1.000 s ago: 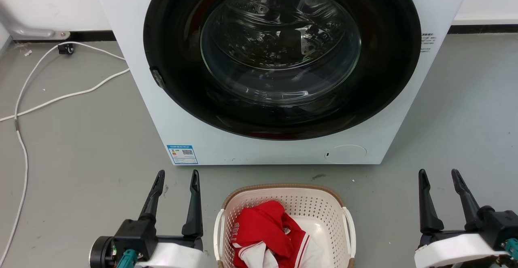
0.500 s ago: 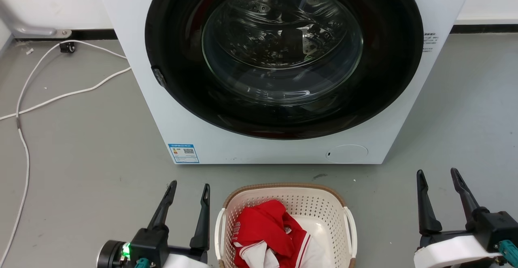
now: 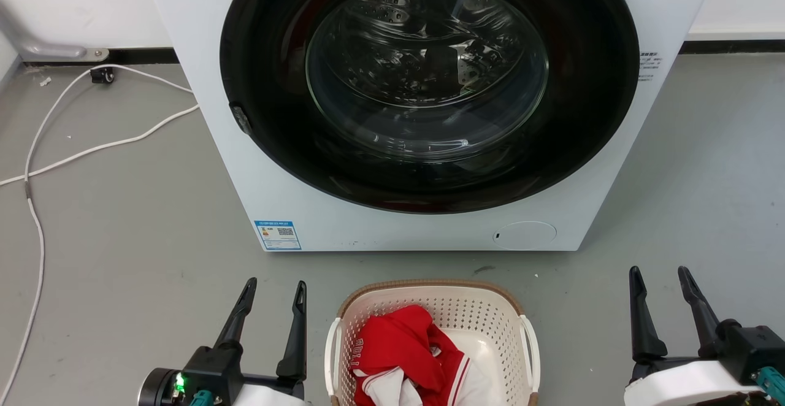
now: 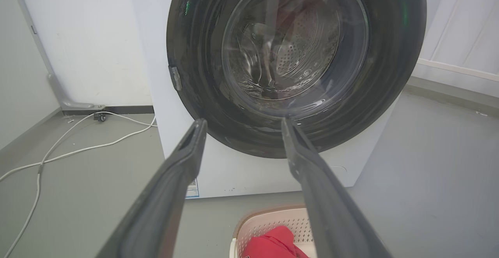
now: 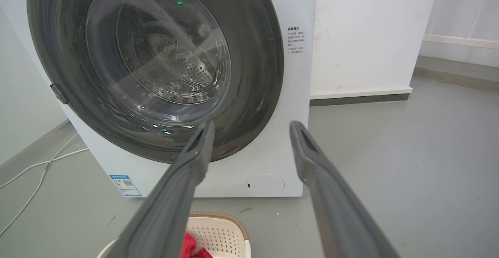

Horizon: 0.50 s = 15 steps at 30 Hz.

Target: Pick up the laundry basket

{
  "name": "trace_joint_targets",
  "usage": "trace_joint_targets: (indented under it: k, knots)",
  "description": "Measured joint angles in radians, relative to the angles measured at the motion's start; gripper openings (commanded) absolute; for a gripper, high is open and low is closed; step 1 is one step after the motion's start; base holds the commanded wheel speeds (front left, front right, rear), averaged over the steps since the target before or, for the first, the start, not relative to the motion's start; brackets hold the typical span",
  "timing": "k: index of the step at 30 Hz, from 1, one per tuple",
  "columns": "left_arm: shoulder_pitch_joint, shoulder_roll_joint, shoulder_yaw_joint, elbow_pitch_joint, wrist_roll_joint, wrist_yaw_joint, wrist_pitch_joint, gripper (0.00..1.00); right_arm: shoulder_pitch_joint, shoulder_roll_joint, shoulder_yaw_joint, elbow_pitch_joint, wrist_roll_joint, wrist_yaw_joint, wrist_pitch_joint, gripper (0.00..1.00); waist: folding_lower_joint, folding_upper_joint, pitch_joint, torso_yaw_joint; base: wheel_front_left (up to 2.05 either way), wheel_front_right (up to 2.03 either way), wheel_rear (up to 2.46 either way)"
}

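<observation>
One laundry basket (image 3: 430,284) rests on grey, perhaps concrete, floor (image 3: 122,240).

One washer (image 3: 429,234) is counted, one laundry basket (image 3: 472,311) with two handles (image 3: 332,351), one red garment (image 3: 398,344), one blue label (image 3: 277,235), and two grippers: left gripper (image 3: 275,285), right gripper (image 3: 658,272).

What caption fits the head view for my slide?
Left gripper and right gripper, both open, either side of the laundry basket holding red-and-white clothing, before a front-loading washer.

laundry basket (image 3: 484,314) near end cut off, washer label (image 3: 277,235) print unreadable
</observation>
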Motion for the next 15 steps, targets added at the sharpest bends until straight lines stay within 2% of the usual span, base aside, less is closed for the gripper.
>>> trace_joint_targets:
  k: [15]
  knots:
    - [0.001,-0.001,-0.016,0.018,0.004,0.0,0.0,1.0,-0.001,0.0,0.004,0.004,0.003,0.0,0.0,1.0,0.0,0.0,-0.003,-0.004,0.0,0.0,0.0]
